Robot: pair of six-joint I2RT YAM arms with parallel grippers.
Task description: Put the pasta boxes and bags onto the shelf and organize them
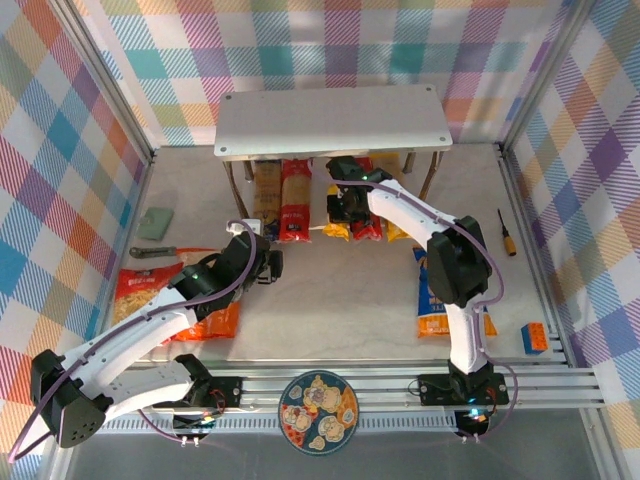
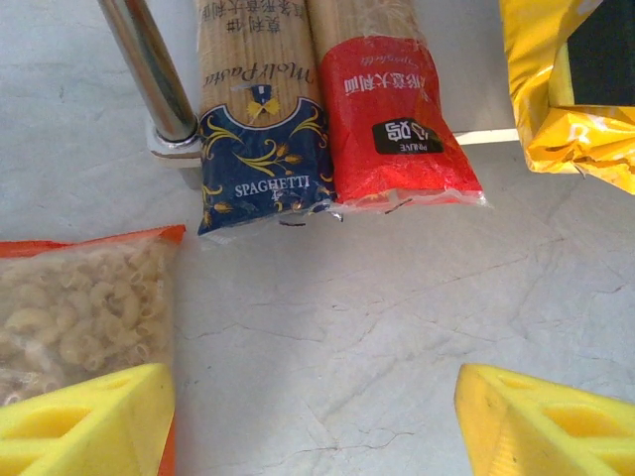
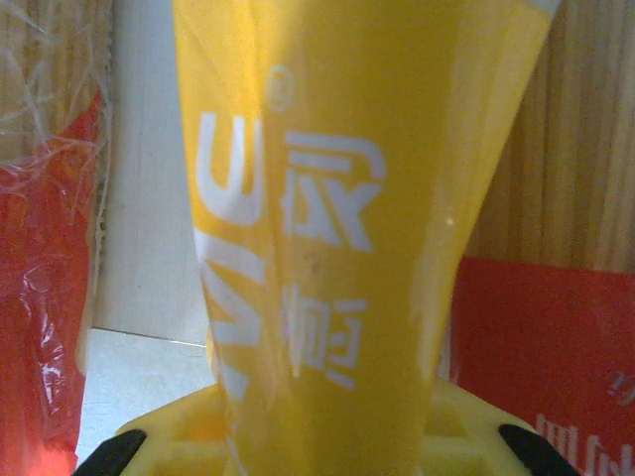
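The right jaws clamp the yellow pack (image 3: 337,228) near its end, likely stiff, brittle and slick; the left jaws stand open.

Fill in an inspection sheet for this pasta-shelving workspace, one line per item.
Surface: pale marbled table, bare in the middle.
Job's things: tan-brown pack and red pack side by side, partly under the shelf; orange bag left, blue bag right.
Clutter: screwdriver, green pad, patterned plate.
End effectors: left end effector open; right end effector shut on yellow pack.
Cables: purple cable along left arm.
Surroundings: plaid walls.
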